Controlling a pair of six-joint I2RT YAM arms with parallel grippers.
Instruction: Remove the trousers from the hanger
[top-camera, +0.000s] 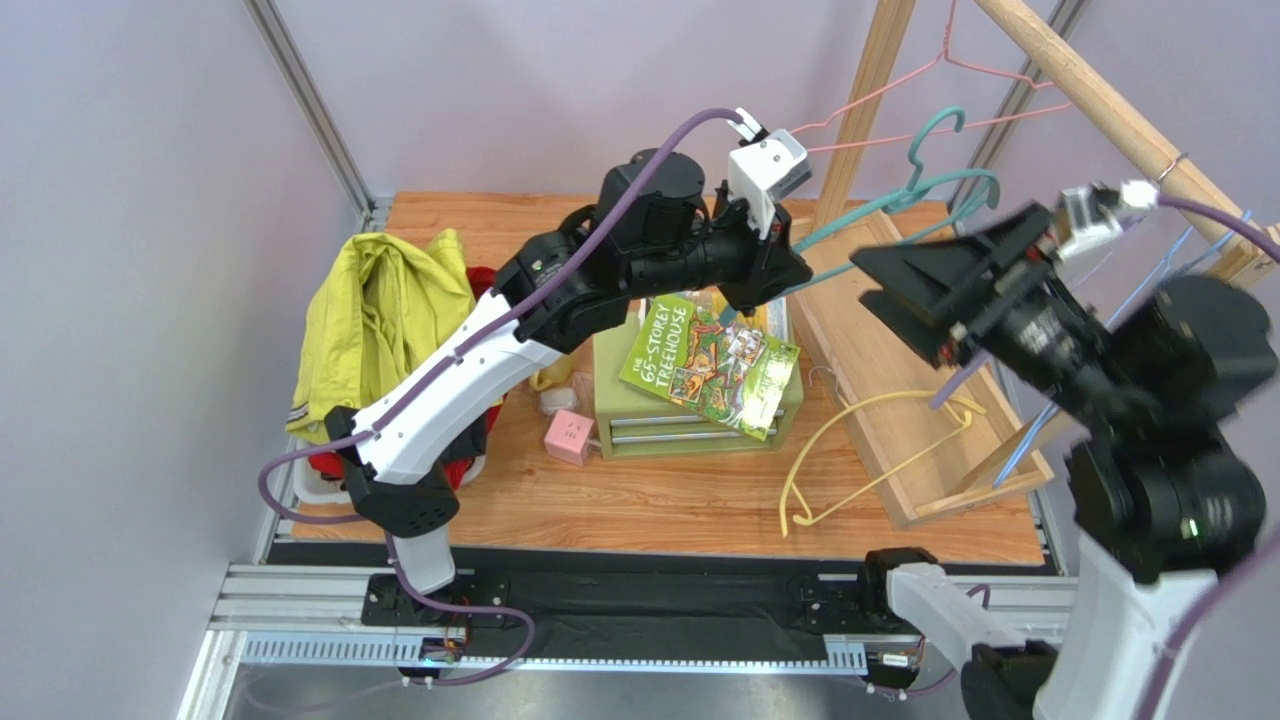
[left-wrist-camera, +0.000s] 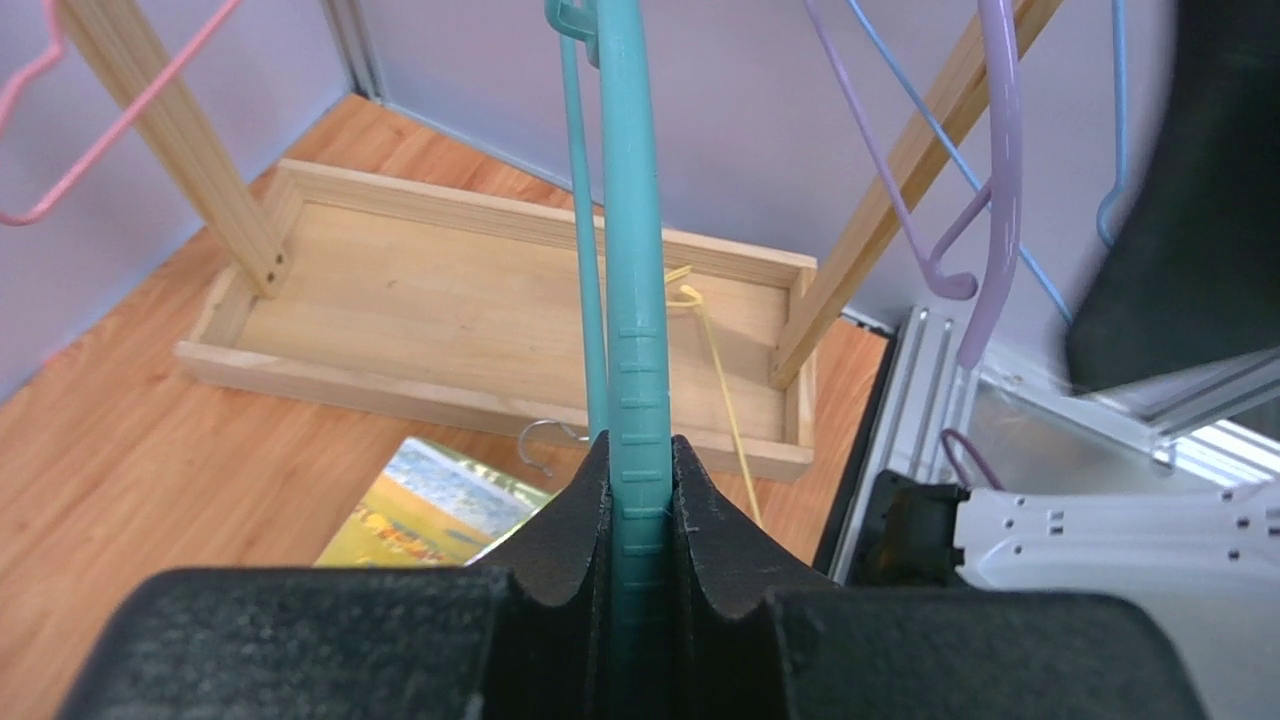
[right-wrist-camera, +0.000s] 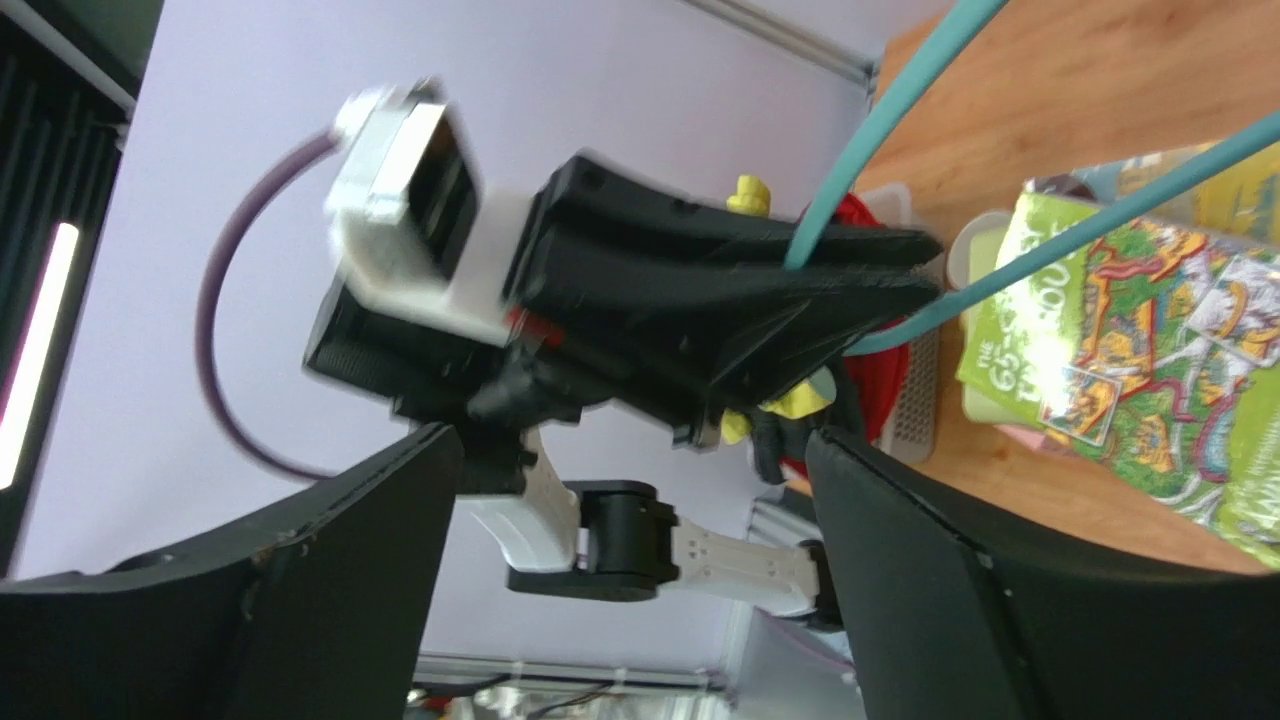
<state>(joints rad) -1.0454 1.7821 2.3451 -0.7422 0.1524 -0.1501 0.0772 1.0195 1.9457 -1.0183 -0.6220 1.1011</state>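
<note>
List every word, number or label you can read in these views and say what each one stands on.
"65-STOREY TREEHOUSE" on the green book cover lying on the box in the overhead view; a small word above it is too small to read.
The same title shows sideways on the book in the right wrist view, only partly legible.
The pink cube bears small marks, too small to read.
Nothing else is readable.

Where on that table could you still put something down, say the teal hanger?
Bare wood shows along the near edge of the table, between the pink cube and the yellow hanger. The wooden tray under the rack is mostly bare. It is crowded on the left, where the trousers pile up, and mid-table around the book.
</note>
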